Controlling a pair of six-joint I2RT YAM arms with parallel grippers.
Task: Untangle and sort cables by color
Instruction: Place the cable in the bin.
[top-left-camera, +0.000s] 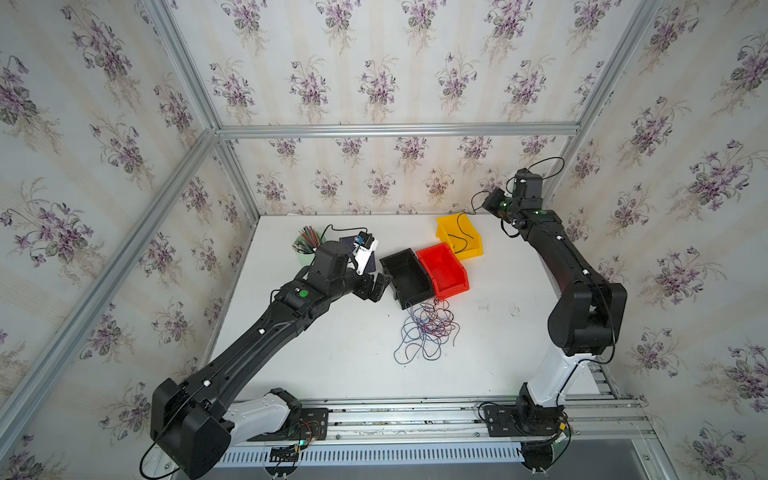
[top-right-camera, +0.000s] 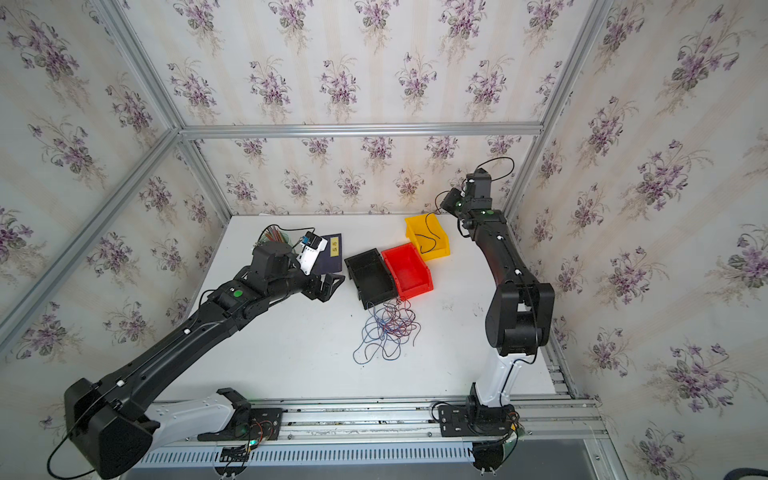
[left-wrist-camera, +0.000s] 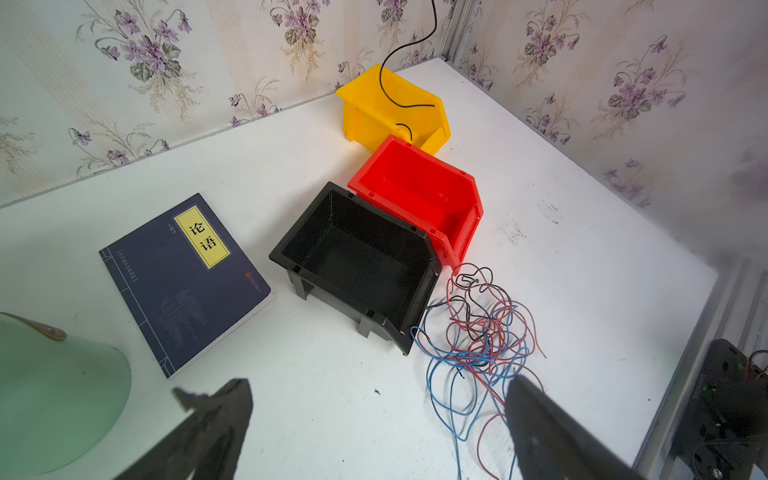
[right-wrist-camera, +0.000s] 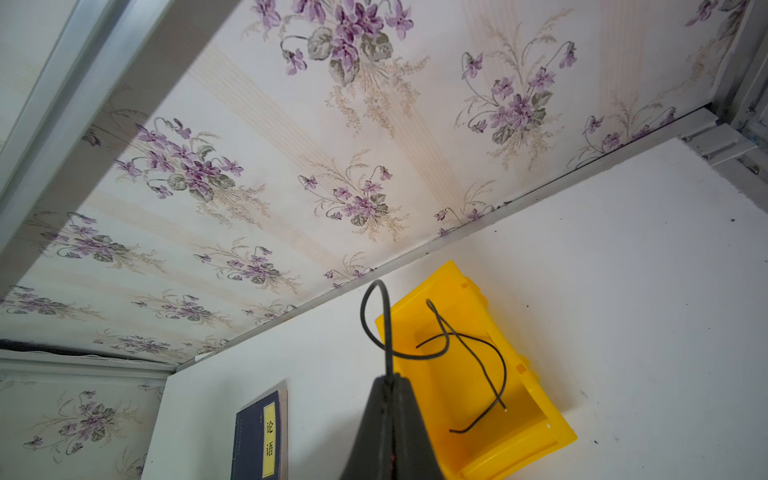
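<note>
A tangle of red, blue and black cables (top-left-camera: 428, 330) (top-right-camera: 388, 328) (left-wrist-camera: 482, 332) lies on the white table just in front of the black bin (top-left-camera: 407, 276). My left gripper (top-left-camera: 381, 286) (left-wrist-camera: 378, 386) hovers open beside the black bin's left side, apart from the tangle, with nothing between its fingers. At the back right, my right gripper (top-left-camera: 485, 204) (right-wrist-camera: 390, 378) is shut on one black cable (right-wrist-camera: 388, 332) (left-wrist-camera: 381, 81). That cable's loose end hangs down into the yellow bin (top-left-camera: 442, 232) (right-wrist-camera: 469, 399). The red bin (top-left-camera: 442, 270) holds nothing.
A dark blue book (left-wrist-camera: 183, 278) (top-right-camera: 332, 249) lies left of the black bin. A green cup of pencils (top-left-camera: 305, 245) (left-wrist-camera: 54, 395) stands at the back left, close behind my left wrist. Walls close the back and sides; an aluminium rail (top-left-camera: 415, 415) runs along the front.
</note>
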